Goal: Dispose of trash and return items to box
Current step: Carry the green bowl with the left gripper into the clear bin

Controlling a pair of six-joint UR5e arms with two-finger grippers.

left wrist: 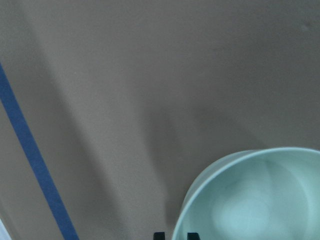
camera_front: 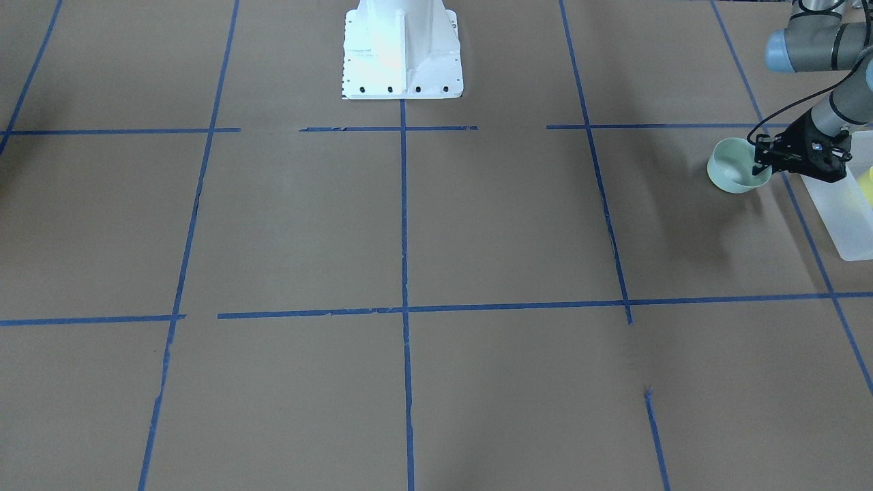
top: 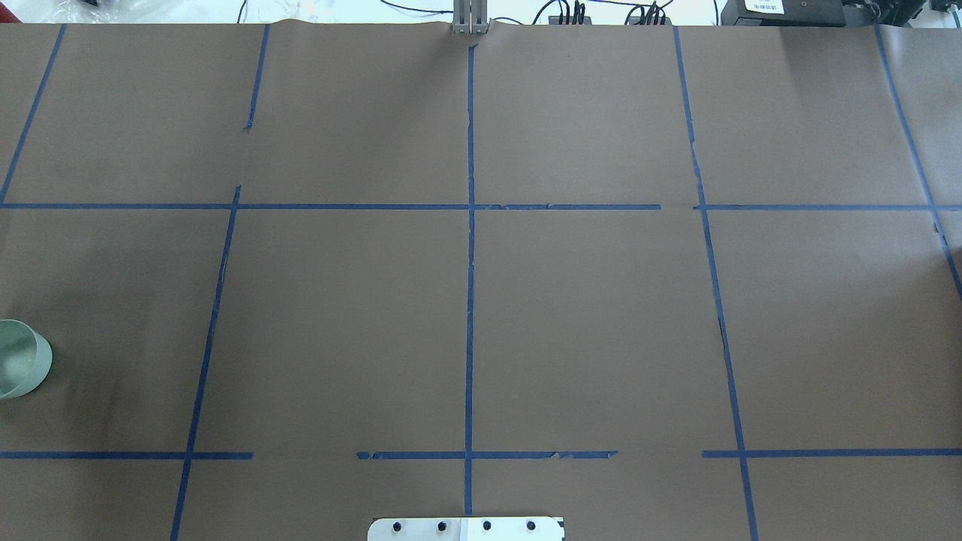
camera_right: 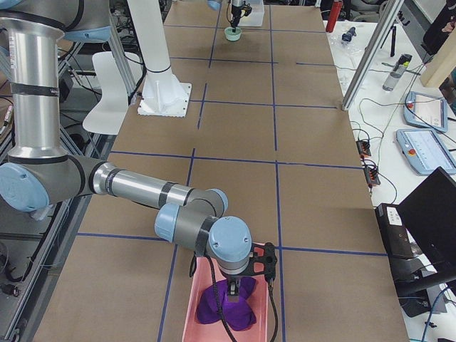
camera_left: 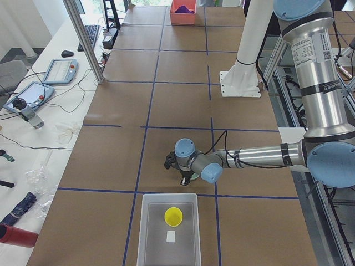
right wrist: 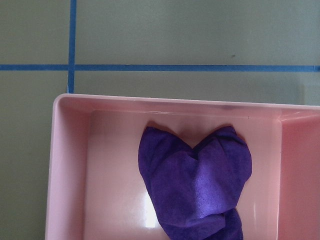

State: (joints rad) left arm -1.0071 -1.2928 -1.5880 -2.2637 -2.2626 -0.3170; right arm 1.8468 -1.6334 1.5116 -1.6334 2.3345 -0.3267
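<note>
The pale mint-green bowl (camera_front: pixel 733 167) is near the table's end on my left side, beside the box. It also shows in the overhead view (top: pixel 19 359) and fills the lower right of the left wrist view (left wrist: pixel 250 200). My left gripper (camera_front: pixel 758 166) is still partly open around the bowl's rim, one fingertip (left wrist: pixel 159 235) outside and one inside. The frosted-white box (camera_left: pixel 150 233) holds the yellow cup (camera_left: pixel 173 216). My right gripper (camera_right: pixel 235 288) hangs over a pink bin; I cannot tell whether it is open or shut.
The pink bin (right wrist: pixel 70 150) at the table's far right end holds a crumpled purple cloth (right wrist: pixel 197 185). A small white slip (camera_left: pixel 171 236) lies in the box next to the cup. The white robot base (camera_front: pixel 402 51) stands at the table's middle edge.
</note>
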